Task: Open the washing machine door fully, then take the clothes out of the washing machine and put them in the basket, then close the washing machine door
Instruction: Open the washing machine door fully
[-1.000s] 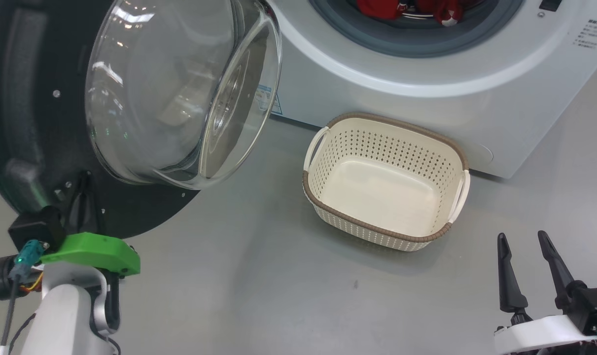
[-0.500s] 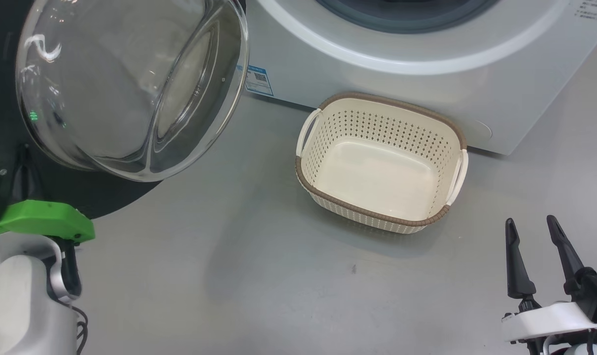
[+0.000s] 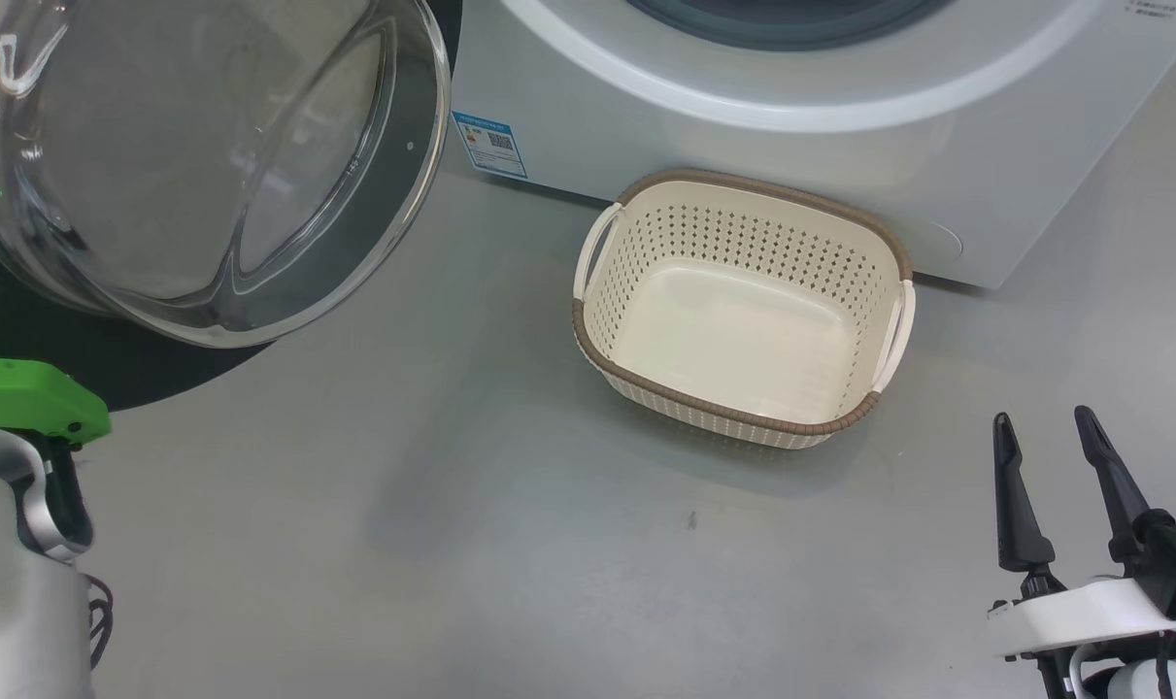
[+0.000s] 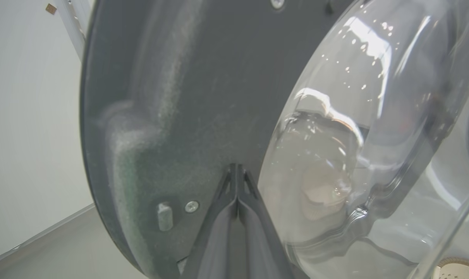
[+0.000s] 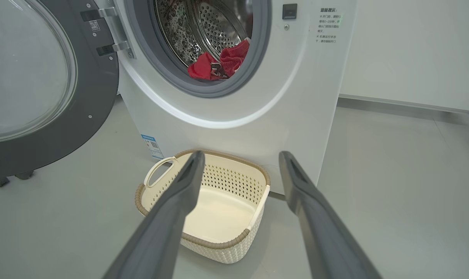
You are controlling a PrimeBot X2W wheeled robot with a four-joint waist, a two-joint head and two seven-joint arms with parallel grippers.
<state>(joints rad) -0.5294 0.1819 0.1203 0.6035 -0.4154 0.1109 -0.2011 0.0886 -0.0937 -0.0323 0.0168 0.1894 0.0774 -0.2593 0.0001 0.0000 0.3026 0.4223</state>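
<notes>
floor [image 3: 403, 544]: grey, smooth | on it: basket [image 3: 743, 238] upright, just nxt to washing machine [image 3: 646, 146] front

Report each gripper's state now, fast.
Left gripper: shut, holding nothing, tips at the dark inner face of the washing machine door.
Right gripper: open, holding nothing.

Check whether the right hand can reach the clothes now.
Probably yes: the door stands swung aside, nothing blocks the clothes in the drum, and the right hand is open, pointing that way.
</notes>
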